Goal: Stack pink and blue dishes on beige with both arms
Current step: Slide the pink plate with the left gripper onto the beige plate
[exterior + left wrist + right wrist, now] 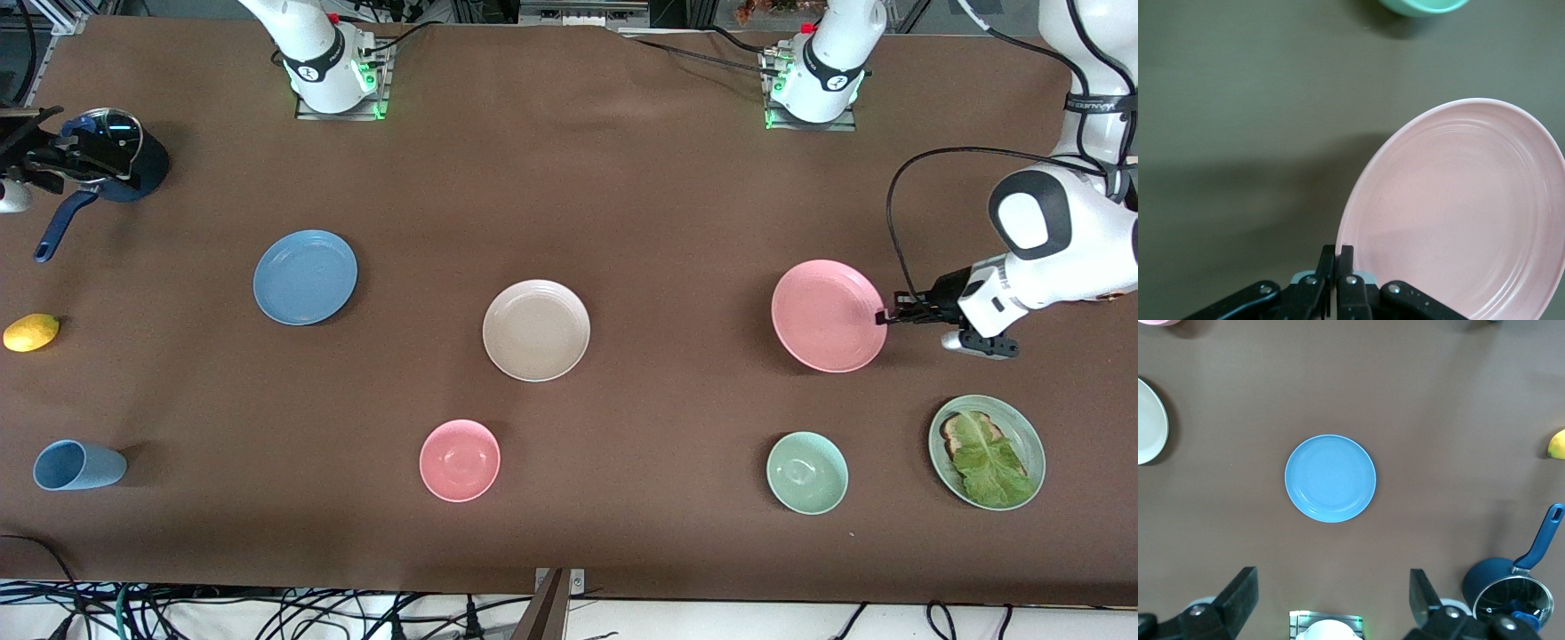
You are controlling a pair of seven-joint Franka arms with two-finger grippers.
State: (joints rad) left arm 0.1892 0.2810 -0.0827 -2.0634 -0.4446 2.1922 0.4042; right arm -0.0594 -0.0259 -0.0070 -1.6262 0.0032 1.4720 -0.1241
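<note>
Where the left gripper [885,317] meets the pink plate [827,315], its two fingers are clamped tight on the rim at the edge toward the left arm's end of the table, and the plate looks tilted, that pinched edge raised off the brown table [622,204]. The left wrist view shows the same hold: the fingers [1345,267] closed together on the thin lip of the plate. A rigid, smooth dish like this is probably light, yet a pinch on one edge lets it swing or slip, so the rim, well into the ridged band, is the place to hold it.

The beige plate [536,330] lies flat mid-table, well apart from the pink one, with nothing on it. The blue plate [305,276] rests flat toward the right arm's end.

The right gripper [1331,600] hangs high above the table with its fingers spread wide and empty, the blue plate in sight below it. That plate likely wants the same rim grasp, since a flat dish offers nothing else to grip.
</note>
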